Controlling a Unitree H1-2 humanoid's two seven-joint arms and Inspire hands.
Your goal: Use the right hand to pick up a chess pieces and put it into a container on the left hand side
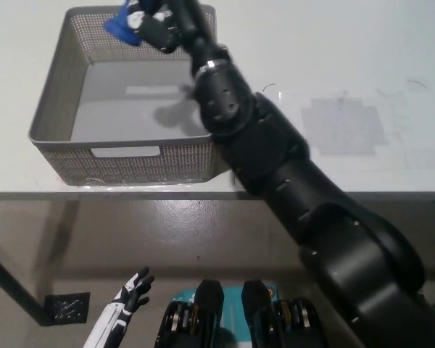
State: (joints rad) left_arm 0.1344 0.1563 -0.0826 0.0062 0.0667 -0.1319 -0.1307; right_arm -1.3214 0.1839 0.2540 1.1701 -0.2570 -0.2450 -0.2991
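Note:
My black right hand (163,25) is shut on a blue chess piece (120,24) and holds it above the far side of the grey mesh basket (51,109). The right arm reaches across the table from the lower right and covers the basket's right wall. The basket's floor looks bare, with the hand's shadow on it. My white left hand (128,293) rests low at the lower left, below the table edge, with its fingers apart and nothing in it.
The white table (348,123) runs across the upper picture; its front edge (167,194) lies just before the basket. A small dark mark (268,90) sits on the tabletop right of the basket. Below is a brownish floor.

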